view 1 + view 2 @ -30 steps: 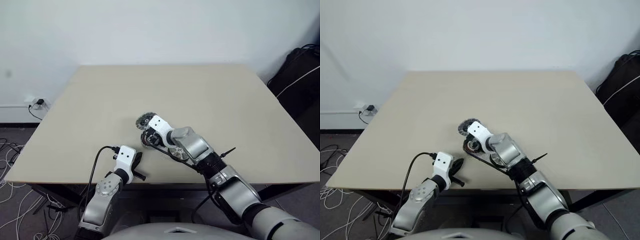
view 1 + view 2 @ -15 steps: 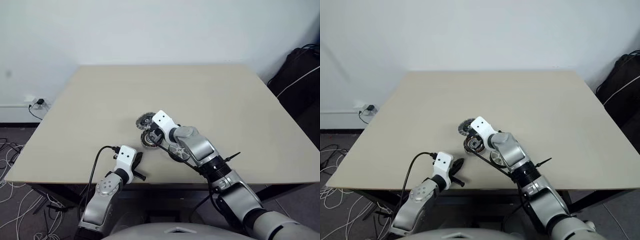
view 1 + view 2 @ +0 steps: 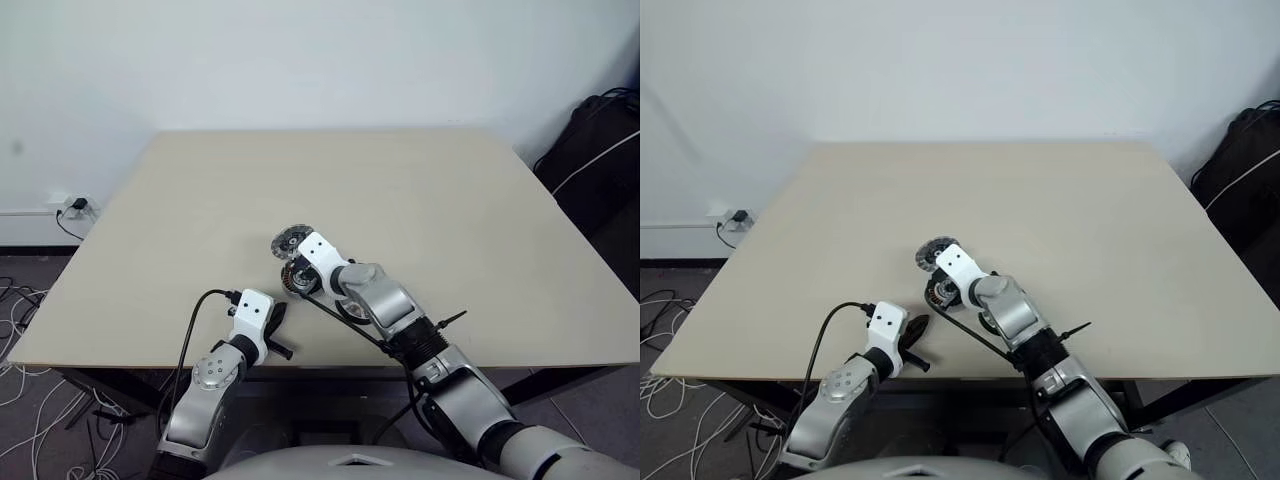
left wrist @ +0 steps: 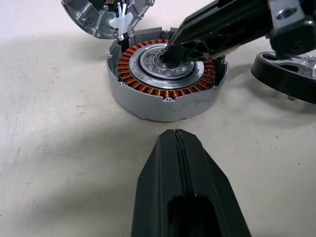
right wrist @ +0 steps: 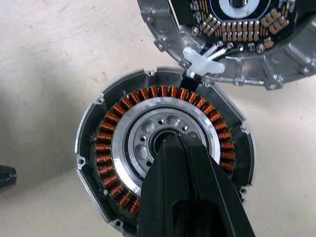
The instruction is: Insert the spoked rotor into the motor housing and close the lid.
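Right wrist view looks straight down on the motor housing (image 5: 165,165), a shallow round silver body with a ring of coppery windings around a silver centre with small holes. The right arm's fingers (image 5: 185,190) are pressed together with nothing between them, and their joined tip sits at the dark central bore of the housing. Just beside the housing, touching its rim at a white plastic connector (image 5: 202,63) with short wires, lies the lid (image 5: 232,37), its inner face up, showing a ring of small copper-coloured parts.

In the left wrist view the same housing (image 4: 165,81) rests flat on the beige surface (image 4: 59,148), with the right gripper (image 4: 173,52) coming in from the side and dipping its closed tip into the silver centre. The spoked rotor (image 4: 286,76), dark-rimmed, lies flat on the surface close beside the housing, on the side away from the lid, partly under the right arm. The left arm's fingers (image 4: 182,197) are shut together, empty, pointing at the housing from a little way off and not touching it.

From the left eye view, all three parts cluster near the front middle of the surface, with the left gripper (image 3: 277,330) resting near the front edge.
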